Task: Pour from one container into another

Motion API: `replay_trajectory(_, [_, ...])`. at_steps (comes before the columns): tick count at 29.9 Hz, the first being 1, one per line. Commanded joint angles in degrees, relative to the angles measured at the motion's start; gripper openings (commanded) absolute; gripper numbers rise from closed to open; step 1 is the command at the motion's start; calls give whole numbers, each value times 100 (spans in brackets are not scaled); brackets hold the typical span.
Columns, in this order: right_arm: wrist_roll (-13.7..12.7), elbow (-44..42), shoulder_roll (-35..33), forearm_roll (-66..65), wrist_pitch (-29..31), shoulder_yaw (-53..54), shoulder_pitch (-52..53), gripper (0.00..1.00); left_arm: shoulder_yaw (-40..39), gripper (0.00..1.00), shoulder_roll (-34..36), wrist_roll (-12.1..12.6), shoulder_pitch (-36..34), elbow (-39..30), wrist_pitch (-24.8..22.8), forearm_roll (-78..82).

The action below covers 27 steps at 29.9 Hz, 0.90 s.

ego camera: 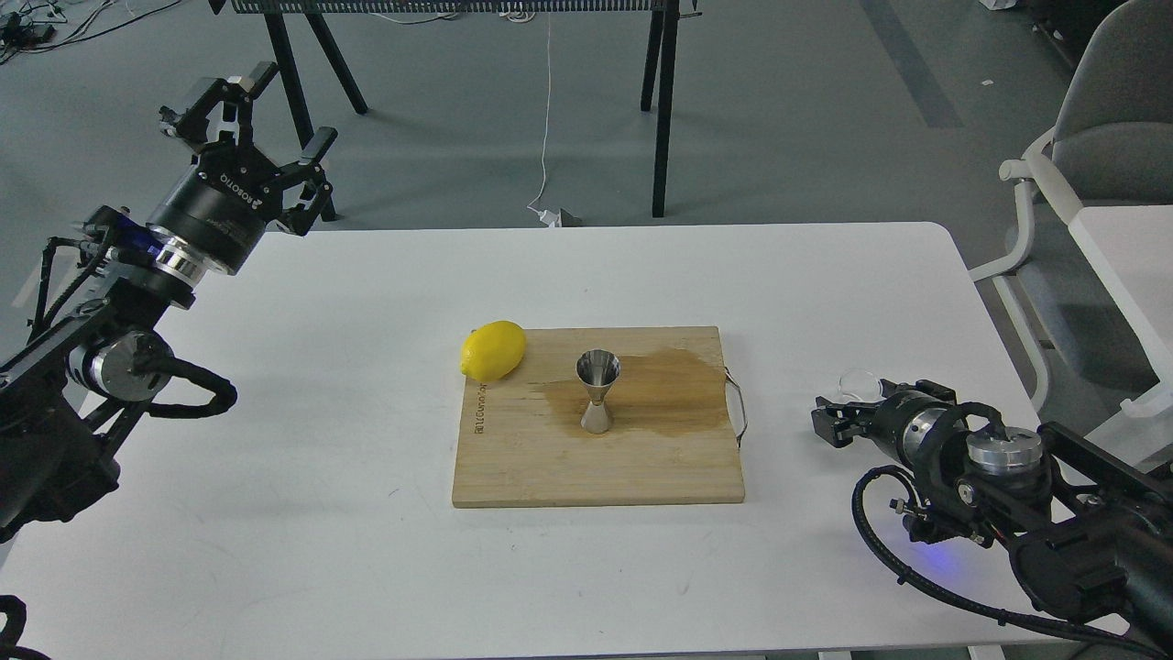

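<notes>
Cup [859,382] just behind right gripper [825,423], grip state unreadable | jigger [597,391] upright on wet board [596,458], well left of it | left gripper [246,117] wide, empty, far off | advice: centre fingers round cup, keep level, pour slowly over jigger.

Floor [779,110]: grey, smooth, evenly lit, with a darker strip at 1 o'clock. White table [321,513] with rounded corners fills the lower frame. Black-legged frame [662,101] stands at 12 o'clock; a white cable [547,119] drops to a plug on the floor beneath it. Grey chair [1100,128] with white frame at 3 o'clock. Loose cables [37,27] at 10 o'clock.
</notes>
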Motion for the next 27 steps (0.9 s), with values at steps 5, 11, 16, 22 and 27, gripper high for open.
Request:
replay_trajectory(5, [-22, 9, 0, -20, 1, -97, -17, 78, 1, 80, 0, 0, 0, 33, 0, -1])
replay_trajectory(11, [-22, 26, 0, -28, 1, -105, -18, 78, 1, 80, 0, 0, 0, 41, 0, -1])
replay_trajectory(16, [-22, 35, 0, -28, 1, -97, -9, 78, 9, 80, 0, 0, 0, 50, 0, -1])
replay_trajectory(22, [-22, 35, 0, -37, 1, -97, -9, 75, 9, 80, 0, 0, 0, 59, 0, -1])
replay_trajectory(27, [-22, 44, 0, -37, 9, -97, -9, 70, 9, 80, -9, 0, 9, 120, 0, -1])
